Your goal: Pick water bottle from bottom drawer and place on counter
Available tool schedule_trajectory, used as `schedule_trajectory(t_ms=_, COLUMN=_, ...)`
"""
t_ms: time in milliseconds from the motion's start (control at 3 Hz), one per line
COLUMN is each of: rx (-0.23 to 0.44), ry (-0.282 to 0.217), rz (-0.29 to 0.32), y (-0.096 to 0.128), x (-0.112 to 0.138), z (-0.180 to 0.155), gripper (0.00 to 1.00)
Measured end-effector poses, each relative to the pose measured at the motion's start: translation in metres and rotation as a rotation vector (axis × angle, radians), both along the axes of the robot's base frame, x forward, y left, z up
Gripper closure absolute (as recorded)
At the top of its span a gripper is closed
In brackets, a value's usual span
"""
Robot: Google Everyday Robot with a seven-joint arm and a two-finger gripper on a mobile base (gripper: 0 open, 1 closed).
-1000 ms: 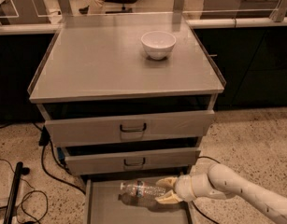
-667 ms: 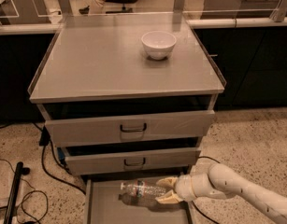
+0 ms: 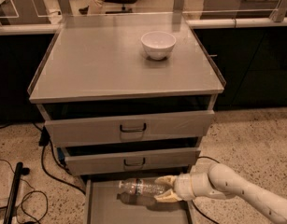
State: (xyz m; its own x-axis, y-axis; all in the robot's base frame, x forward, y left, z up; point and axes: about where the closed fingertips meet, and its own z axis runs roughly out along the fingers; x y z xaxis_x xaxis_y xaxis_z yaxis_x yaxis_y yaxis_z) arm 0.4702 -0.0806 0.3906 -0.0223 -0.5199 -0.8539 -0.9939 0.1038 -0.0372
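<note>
Camera view, single position, looking down on the cabinet front. My gripper (image 3: 162,189) is low at the right of the frame, inside the bottom drawer (image 3: 92,204), reached there by my pale arm (image 3: 236,190), which enters from the lower right corner. My fingers (image 3: 165,179) are set one to the far side and one to the near side of the water bottle (image 3: 138,187), closed narrow on its right end and holding it. The water bottle lies on its side, lengthwise across the drawer, its free end pointing left, its label band showing near the middle. It sits over the rear part of the drawer floor, just in front of the middle drawer (image 3: 101,164). A dark shadow lies under it; whether it rests on the floor or is slightly raised I cannot tell with confidence. The bottom drawer is pulled out, with its grey floor exposed to the left of and in front of the bottle. Above it, the middle drawer and the top drawer (image 3: 87,129) each show a dark loop handle, and both stand slightly out from the cabinet body. The tabletop (image 3: 101,64) is flat grey with a thin raised rim. One white bowl (image 3: 158,44) stands upright on it, towards the back right. Black cables (image 3: 44,164) trail over the speckled floor (image 3: 255,139) to the left of the cabinet.
</note>
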Motion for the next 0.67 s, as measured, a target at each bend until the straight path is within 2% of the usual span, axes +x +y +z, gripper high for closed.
schedule_trajectory(t_ms=333, rx=-0.047, ry=-0.102, rz=-0.015, y=-0.002, x=-0.018, z=0.052, gripper=1.00)
schedule_trajectory(t_ms=667, rx=-0.084, ry=-0.165, rz=-0.025, y=-0.003, x=-0.036, z=0.090, gripper=1.00)
